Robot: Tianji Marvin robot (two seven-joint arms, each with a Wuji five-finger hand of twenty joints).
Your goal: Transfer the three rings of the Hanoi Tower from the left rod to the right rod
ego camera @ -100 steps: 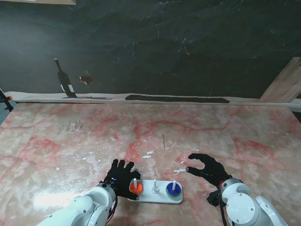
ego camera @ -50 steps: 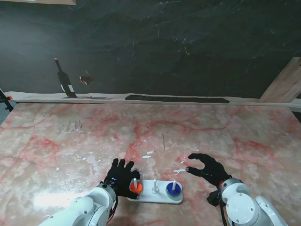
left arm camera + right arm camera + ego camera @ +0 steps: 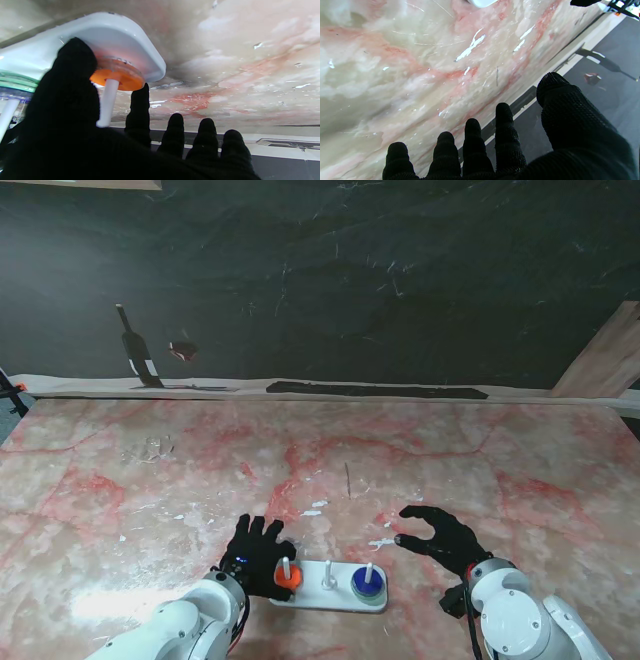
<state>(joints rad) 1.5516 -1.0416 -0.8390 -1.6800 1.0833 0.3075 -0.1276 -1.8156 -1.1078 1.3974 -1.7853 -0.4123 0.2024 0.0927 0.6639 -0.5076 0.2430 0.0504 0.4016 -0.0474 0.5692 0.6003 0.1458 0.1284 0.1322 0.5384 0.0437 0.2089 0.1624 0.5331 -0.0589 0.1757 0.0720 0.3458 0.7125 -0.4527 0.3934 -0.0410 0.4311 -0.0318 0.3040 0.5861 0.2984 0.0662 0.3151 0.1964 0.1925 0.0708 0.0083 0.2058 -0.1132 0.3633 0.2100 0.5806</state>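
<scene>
While your stand view shows the whole white base (image 3: 330, 588) with its three rods, it leaves any grasp unclear: the left hand (image 3: 256, 552) sits over the left end of the base, its black fingers spread and draped around the orange ring (image 3: 288, 577) on the left rod (image 3: 286, 565). Look to the left wrist view for what that hides. There the thumb (image 3: 72, 75) lies against one side of the orange ring (image 3: 117, 77) and the index fingertip (image 3: 140, 100) reaches its rim on the other side, with the rod (image 3: 108, 102) rising between them; the other three fingers stand clear of the ring. Whether the two digits actually pinch the ring you cannot tell from these views. The ring rests low on the base (image 3: 120, 40).

Beyond the thumb, the right rod carries a blue ring (image 3: 367, 579) on a green ring (image 3: 370, 594); the middle rod (image 3: 329, 572) is bare.

Your right hand (image 3: 440, 538) hovers off the base's right end, apart from it, fingers spread and holding nothing. Its wrist view shows marble table (image 3: 395, 62) and the dark surface beyond its edge, with a corner of the base (image 3: 481, 2) at the frame edge.
</scene>
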